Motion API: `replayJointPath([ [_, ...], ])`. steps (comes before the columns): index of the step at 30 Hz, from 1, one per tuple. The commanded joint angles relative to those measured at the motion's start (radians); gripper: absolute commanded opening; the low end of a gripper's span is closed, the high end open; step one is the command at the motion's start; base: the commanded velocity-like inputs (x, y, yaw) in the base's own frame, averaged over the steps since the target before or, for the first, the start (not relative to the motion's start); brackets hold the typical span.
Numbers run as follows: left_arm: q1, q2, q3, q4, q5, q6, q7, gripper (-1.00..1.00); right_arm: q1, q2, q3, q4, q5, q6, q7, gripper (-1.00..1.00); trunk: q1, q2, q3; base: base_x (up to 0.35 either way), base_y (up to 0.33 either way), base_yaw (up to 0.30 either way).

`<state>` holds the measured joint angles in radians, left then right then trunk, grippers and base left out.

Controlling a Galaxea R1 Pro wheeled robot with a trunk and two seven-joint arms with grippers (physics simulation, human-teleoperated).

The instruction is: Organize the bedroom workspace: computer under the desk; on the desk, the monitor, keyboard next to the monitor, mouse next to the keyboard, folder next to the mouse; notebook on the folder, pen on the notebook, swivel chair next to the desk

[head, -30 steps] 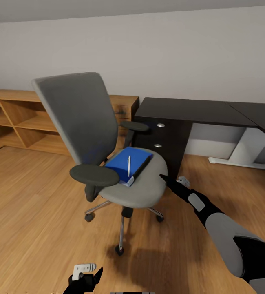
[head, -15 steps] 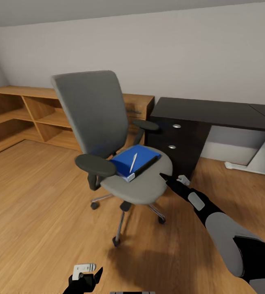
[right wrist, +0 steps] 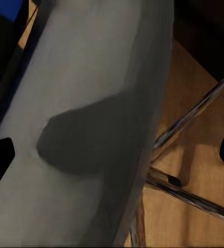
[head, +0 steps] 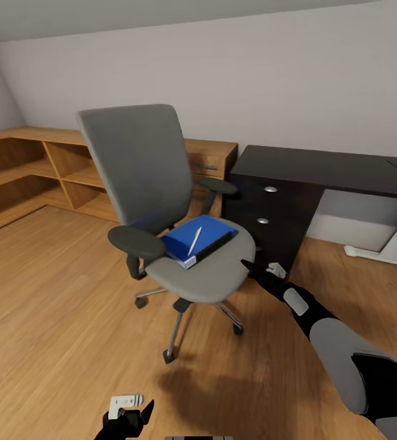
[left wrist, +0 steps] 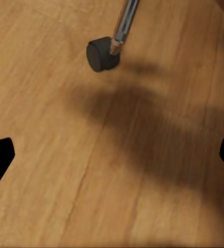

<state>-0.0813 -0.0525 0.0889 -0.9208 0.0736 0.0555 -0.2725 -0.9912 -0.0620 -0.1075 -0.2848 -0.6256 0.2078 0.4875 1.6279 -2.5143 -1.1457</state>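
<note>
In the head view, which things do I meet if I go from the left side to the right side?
Oak shelving → swivel chair with the blue folder on its seat → right end effector → black desk.

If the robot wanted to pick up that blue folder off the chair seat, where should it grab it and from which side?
Probably by the white-ended corner of the blue folder that points toward the front of the swivel chair seat. It lies flat, so the fingers should pinch its edge, coming low from the open front, where the right gripper is. The backrest and armrests block the other sides. A pen rests loose on top.
</note>
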Motion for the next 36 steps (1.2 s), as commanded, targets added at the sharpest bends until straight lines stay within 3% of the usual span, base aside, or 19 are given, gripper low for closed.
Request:
replayJointPath([
  [1, 0.0, -0.001, 0.005, -0.001, 0.008, 0.006, -0.008, 1.0, 0.0, -0.003, 0.002, 0.034, 0.006, 0.007, 0.0, 1.0, 0.0, 0.0, -0.001, 0.0, -0.244, 0.004],
  [13, 0.0, -0.001, 0.005, -0.001, 0.007, 0.006, -0.008, 1.0, 0.0, -0.046, 0.001, 0.036, 0.0, 0.009, 0.0, 1.0, 0.0, 0.0, -0.001, 0.0, -0.068, 0.001],
  [26, 0.0, -0.001, 0.004, 0.033, 0.008, 0.002, -0.01, 1.0, 0.0, -0.053, 0.0, 0.036, 0.0, 0.009, 0.0, 1.0, 0.0, 0.0, -0.001, 0.147, -0.003, 0.0],
  [31, 0.0, -0.001, 0.005, 0.039, 0.007, -0.066, -0.01, 1.0, 0.0, -0.053, 0.0, 0.036, 0.0, 0.009, -0.001, 1.0, 0.0, 0.0, -0.002, 0.03, 0.0, 0.013],
  [36, 0.0, -0.001, 0.005, 0.04, 0.008, -0.086, -0.01, 1.0, 0.0, -0.052, 0.0, 0.037, 0.0, 0.009, -0.001, 1.0, 0.0, 0.0, -0.005, 0.004, 0.0, 0.101],
])
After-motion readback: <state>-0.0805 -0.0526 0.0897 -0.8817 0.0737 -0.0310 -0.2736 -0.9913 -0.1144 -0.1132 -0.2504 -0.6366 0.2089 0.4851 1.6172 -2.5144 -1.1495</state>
